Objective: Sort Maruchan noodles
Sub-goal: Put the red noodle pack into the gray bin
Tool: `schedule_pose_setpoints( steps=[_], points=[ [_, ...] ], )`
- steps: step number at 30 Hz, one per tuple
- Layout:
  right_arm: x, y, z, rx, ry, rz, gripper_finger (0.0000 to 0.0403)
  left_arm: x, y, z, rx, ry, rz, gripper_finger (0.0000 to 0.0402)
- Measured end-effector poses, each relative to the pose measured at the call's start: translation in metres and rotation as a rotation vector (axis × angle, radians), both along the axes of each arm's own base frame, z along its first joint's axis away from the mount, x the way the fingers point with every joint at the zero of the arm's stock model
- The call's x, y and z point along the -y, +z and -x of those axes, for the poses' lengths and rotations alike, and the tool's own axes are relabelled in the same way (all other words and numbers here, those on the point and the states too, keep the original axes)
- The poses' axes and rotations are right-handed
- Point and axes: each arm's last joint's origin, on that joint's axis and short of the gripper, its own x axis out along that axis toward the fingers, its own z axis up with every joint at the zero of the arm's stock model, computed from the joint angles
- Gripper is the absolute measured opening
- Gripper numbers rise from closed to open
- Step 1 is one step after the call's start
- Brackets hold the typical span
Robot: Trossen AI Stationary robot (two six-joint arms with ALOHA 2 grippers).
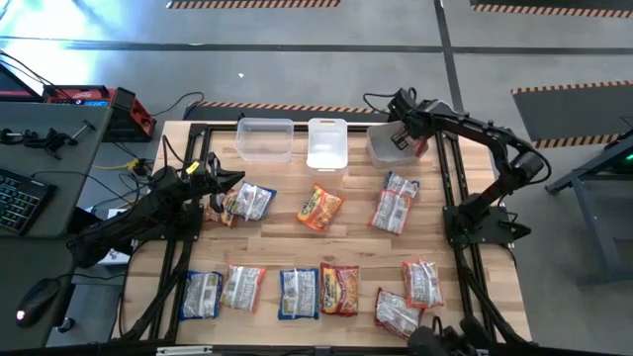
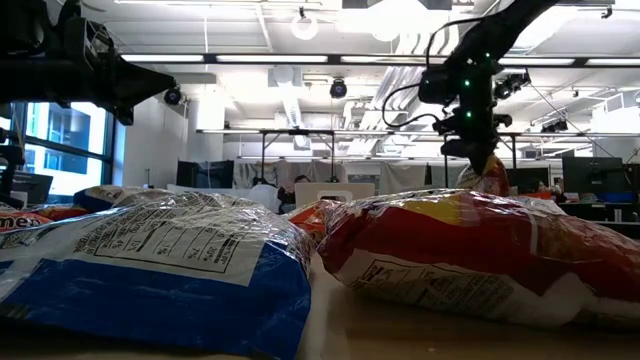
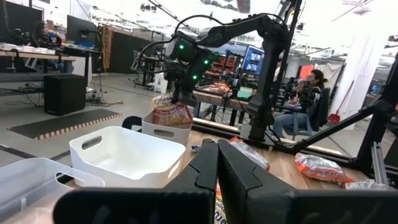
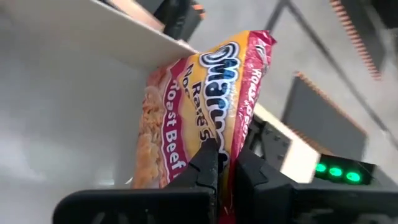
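We see the right hand (image 4: 225,163) pinching a glossy red-and-yellow noodle packet (image 4: 199,106) by one short edge, its long axis hanging upright over the rightmost bin (image 1: 381,148), while the left hand (image 3: 216,163), pressed together, hovers above the wooden bench (image 1: 346,242).

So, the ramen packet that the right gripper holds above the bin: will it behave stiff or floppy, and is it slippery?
The ramen packet stands upright from the right gripper, so probably fairly stiff. Its glossy wrapper looks slippery. Probably light: a pinch at one edge carries it.
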Motion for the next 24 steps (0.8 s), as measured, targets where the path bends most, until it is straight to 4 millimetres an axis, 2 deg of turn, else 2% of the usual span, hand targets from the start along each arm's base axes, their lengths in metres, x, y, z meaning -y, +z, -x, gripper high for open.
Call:
schedule_pose_setpoints(
  steps=[16,24],
  points=[
    [-0.018,0.003,-0.020,0.033,-0.159,0.203,0.0000,0.000,0.000,0.000,-0.001,0.000,0.000,0.0000],
    [-0.028,0.004,-0.029,0.025,-0.152,0.265,0.0000,0.000,0.000,0.000,-0.001,0.000,0.000,0.0000]
  ],
)
